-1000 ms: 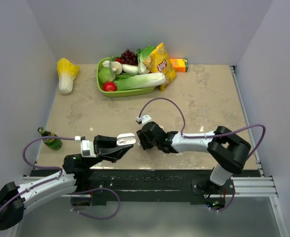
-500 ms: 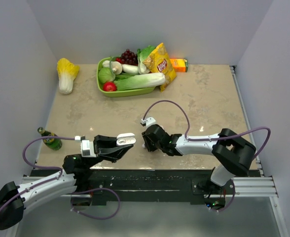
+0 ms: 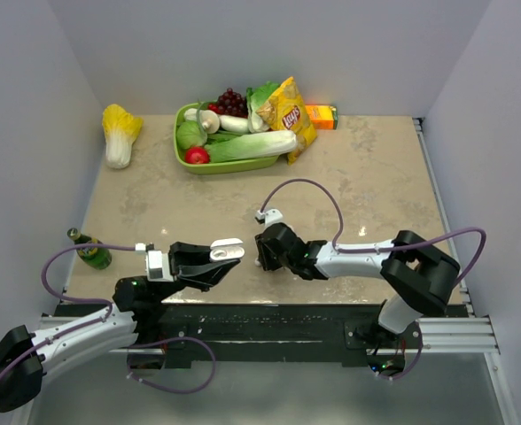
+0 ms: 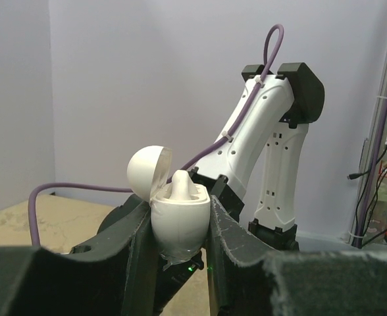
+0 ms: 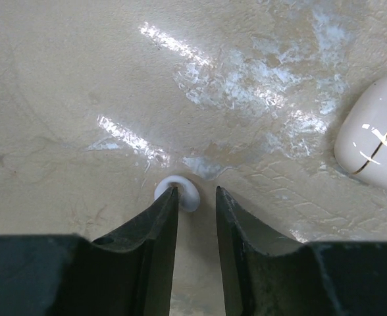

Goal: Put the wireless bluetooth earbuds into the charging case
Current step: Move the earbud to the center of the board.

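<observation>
One earbud [image 4: 180, 184] stands in the open charging case [image 4: 179, 220], clamped by the left gripper [image 3: 218, 258] above the surface [image 3: 376, 168] near 6 o'clock. A second earbud [image 5: 178, 193] lies at the narrowly parted tips of the right gripper [image 5: 197, 194], unclamped. Well apart are a green bottle [image 3: 90, 252] at 9 o'clock and a vegetable basket [image 3: 229, 166] at 12.

Pale lilac walls [image 3: 269, 53]; glossy beige marbled tabletop [image 3: 376, 177].

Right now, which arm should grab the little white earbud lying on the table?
Right. The right gripper is down at that earbud, jaws apart. The left gripper is clamped on the open charging case.
</observation>
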